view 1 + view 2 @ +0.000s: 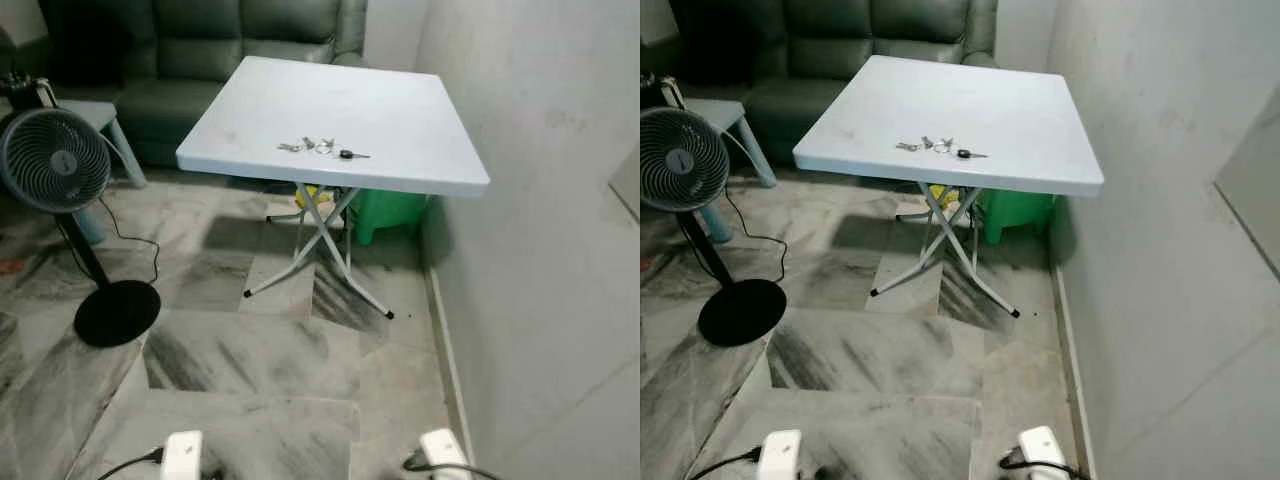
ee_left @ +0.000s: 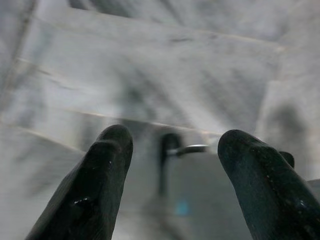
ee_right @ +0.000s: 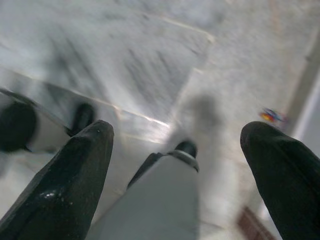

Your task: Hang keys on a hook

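keys (image 1: 322, 149) lie flat near the front edge of the white folding bench (image 1: 400, 110), well ahead. left end effector (image 2: 172, 182) and right end effector (image 3: 177, 172) both released, empty, pointing at the marble floor (image 1: 250, 350). risk: flat keys skid off the edge if pinched carelessly; fan cord (image 1: 135, 245) beside the path.

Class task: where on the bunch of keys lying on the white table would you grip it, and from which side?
Grip the keys at the ring in the middle, coming from above: the bunch lies flat and spread on the table, near the front edge.
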Motion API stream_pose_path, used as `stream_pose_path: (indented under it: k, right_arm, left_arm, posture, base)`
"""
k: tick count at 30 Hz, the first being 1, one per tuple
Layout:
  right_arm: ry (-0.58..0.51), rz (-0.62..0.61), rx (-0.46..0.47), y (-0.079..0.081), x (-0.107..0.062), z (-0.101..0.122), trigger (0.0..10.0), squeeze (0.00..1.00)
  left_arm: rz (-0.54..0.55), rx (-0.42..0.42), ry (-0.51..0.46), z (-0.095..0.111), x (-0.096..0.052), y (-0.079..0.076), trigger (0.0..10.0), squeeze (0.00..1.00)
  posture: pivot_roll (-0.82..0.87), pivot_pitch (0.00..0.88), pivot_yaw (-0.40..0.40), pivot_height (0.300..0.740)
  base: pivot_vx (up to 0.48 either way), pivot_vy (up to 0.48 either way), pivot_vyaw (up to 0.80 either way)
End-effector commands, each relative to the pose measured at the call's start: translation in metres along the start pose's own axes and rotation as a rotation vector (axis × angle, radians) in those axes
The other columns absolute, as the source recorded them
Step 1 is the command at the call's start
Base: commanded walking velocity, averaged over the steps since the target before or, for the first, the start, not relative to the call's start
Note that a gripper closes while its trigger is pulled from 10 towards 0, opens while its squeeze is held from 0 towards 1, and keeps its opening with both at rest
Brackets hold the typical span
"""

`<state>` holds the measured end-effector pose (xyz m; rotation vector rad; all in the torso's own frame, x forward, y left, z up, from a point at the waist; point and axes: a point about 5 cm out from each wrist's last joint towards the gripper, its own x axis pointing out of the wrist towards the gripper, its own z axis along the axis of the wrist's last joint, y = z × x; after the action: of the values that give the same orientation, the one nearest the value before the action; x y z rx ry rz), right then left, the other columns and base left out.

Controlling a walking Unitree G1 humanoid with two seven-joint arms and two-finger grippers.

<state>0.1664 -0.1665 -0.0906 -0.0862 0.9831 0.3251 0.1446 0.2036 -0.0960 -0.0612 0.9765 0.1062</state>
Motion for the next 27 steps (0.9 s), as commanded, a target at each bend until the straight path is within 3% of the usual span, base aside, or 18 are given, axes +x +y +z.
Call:
stream_pose_path:
  k: [1, 3, 4, 5, 21, 27]
  right_arm:
    - [0.016, -0.027, 0.011, -0.011, -0.0042, -0.0054, 10.0, 1.0]
    - [0.019, -0.031, 0.004, -0.0114, -0.0044, -0.0058, 10.0, 1.0]
    - [0.018, -0.027, 0.005, -0.0112, -0.0044, -0.0057, 10.0, 0.95]
    - [0.02, -0.029, -0.005, -0.0113, -0.0043, -0.0056, 10.0, 0.0]
    - [0.021, -0.034, -0.006, -0.0113, -0.004, -0.0049, 10.0, 0.0]
    - [-0.003, -0.043, -0.01, -0.0124, -0.0037, -0.0008, 10.0, 0.0]
  left_arm:
    - [-0.026, -0.002, -0.008, 0.0027, 0.0015, -0.0092, 10.0, 0.0]
    - [-0.025, -0.002, -0.007, 0.0024, 0.0015, -0.0089, 10.0, 0.0]
    - [-0.025, -0.002, -0.006, 0.0023, 0.0014, -0.0087, 10.0, 0.0]
    - [-0.024, -0.002, -0.006, 0.0022, 0.0014, -0.0086, 10.0, 0.0]
    - [-0.022, 0.0, -0.011, 0.0037, 0.0016, -0.0081, 10.0, 0.0]
    - [-0.025, 0.006, -0.045, 0.0092, 0.0022, -0.0083, 10.0, 0.0]
  posture:
    - [-0.06, 0.0, -0.024, 0.74]
    - [-0.06, 0.0, -0.023, 0.74]
    - [-0.06, 0.0, -0.023, 0.74]
    - [-0.06, 0.0, -0.023, 0.74]
    - [-0.06, 0.0, -0.024, 0.74]
    - [-0.06, 0.0, -0.024, 0.74]
  base:
    - [0.0, 0.476, 0.0]
    - [0.0, 0.469, 0.0]
    - [0.0, 0.472, 0.0]
    - [0.0, 0.469, 0.0]
    - [0.0, 0.47, 0.0]
    - [0.0, 0.097, 0.0]
